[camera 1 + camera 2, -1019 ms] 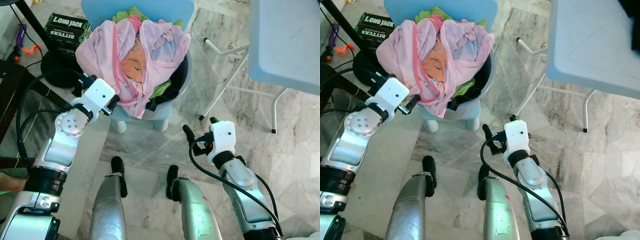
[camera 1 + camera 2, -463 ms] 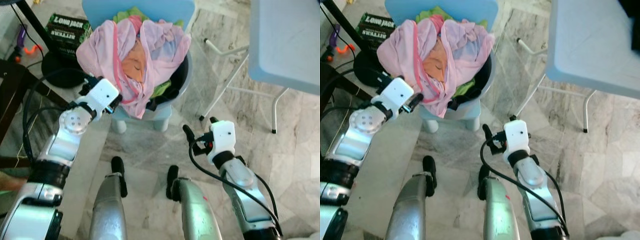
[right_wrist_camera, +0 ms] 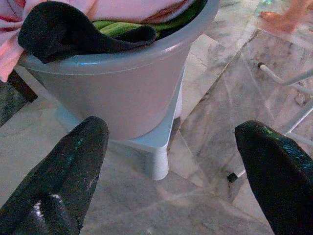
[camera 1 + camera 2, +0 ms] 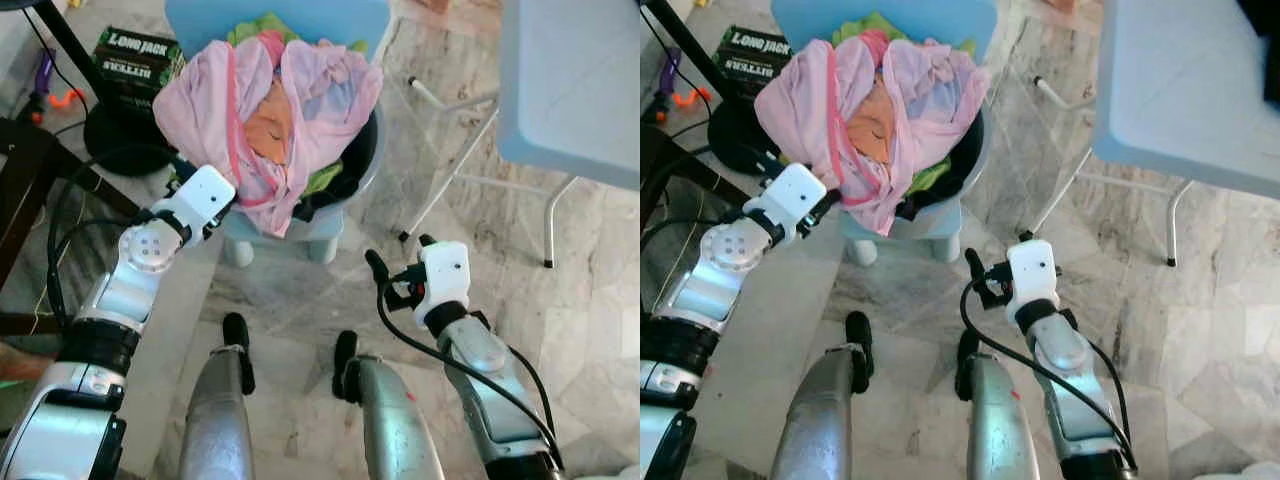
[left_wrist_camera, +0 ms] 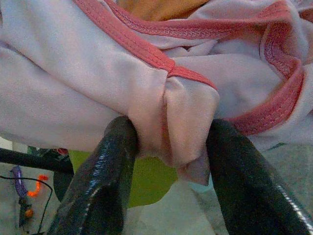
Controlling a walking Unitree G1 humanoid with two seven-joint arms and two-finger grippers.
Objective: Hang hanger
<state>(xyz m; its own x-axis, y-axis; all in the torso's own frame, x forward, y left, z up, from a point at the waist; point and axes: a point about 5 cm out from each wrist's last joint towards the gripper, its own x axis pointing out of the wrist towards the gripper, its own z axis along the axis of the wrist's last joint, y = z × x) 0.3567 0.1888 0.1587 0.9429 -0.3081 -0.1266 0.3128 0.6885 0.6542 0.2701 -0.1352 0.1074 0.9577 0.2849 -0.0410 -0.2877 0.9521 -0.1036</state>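
Your left gripper is pinching a fold of pink cloth; probably no hanger, so pulling risks dragging the pile off.

Right gripper is hanging spread.

floor: open between both arms | tub: on stool, heaped with clothes, blocks ahead | table leg: obstacle right of tub | box, dark stand: crowd left side

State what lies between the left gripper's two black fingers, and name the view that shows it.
A bunched fold of the pink garment with coral trim sits between the left gripper's fingers, seen in the left wrist view.
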